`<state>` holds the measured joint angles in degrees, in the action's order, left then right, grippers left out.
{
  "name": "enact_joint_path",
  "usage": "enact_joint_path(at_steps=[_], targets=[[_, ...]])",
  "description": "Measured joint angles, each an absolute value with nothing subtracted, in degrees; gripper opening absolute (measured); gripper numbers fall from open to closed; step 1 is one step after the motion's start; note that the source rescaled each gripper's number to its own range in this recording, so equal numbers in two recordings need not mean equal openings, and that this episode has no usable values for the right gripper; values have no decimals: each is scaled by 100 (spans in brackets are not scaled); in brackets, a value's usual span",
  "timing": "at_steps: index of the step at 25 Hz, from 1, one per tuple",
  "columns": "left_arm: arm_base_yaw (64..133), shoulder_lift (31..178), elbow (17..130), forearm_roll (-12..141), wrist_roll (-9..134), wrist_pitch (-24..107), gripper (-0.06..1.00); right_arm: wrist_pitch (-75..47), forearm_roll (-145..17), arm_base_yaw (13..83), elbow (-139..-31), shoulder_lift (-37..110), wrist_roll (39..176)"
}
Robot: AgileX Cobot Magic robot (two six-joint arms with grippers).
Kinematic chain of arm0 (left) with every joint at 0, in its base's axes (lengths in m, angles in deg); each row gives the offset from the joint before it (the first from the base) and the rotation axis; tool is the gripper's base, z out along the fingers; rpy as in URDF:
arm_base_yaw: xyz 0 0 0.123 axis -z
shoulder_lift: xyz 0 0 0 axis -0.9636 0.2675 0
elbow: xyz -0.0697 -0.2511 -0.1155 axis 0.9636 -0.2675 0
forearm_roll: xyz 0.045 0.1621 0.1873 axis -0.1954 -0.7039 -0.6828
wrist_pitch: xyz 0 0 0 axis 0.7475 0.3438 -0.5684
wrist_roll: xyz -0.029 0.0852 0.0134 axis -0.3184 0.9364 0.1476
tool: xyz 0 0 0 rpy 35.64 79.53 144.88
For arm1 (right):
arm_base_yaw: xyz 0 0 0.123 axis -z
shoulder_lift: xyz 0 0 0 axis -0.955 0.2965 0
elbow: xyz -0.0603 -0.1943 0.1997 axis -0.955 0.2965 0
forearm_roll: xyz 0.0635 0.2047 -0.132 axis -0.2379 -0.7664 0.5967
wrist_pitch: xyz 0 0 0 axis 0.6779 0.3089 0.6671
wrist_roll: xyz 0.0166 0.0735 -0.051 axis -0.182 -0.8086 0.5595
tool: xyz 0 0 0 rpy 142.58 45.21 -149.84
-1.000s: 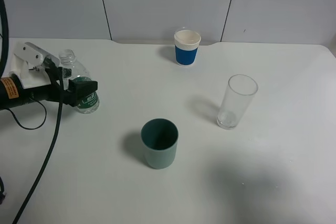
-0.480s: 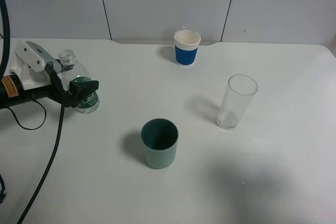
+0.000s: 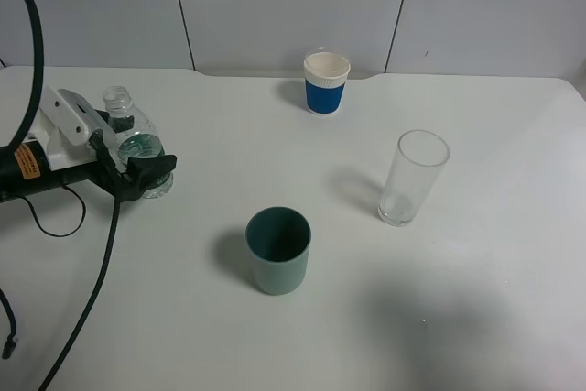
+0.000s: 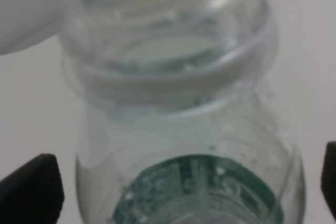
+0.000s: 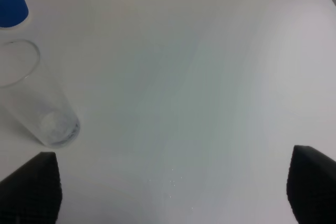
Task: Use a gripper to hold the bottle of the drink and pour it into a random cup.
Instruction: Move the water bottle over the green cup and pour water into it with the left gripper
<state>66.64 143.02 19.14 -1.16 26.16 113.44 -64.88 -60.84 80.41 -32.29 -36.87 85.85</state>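
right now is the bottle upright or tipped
Upright. The bottle stands on its base on the table, uncapped neck pointing up, inside the open left hand.

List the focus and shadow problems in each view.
Left wrist view: the bottle sits too close and is blurred. Exterior high view: sharp; the cup and tall glass cast soft shadows to their left. Right wrist view: fairly sharp, uneven brightness across the table.
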Motion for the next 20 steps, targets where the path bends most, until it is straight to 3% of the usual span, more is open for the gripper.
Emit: enact_joint_path(at_steps=[2,4,6,10,11,20], targets=[[6664,14365,1914,-116,2699,11382,98,-6488,-6084,8041,-3229,-3687,8585],[6664,14392,1914,-128,2762,11385,88,-6488,-6084,8041,-3229,-3687,8585],[6664,14400,1914,-157,2817,11405,65,-6488,-6084,8041,-3229,-3687,8585],[6664,14399,1914,-233,2859,11423,6,-6488,-6084,8041,-3229,-3687,8585],[6664,14399,1914,-260,2859,11423,0,-6488,-6084,8041,-3229,-3687,8585],[6664,14406,1914,-249,2813,11423,0,-6488,-6084,8041,-3229,-3687,8585]])
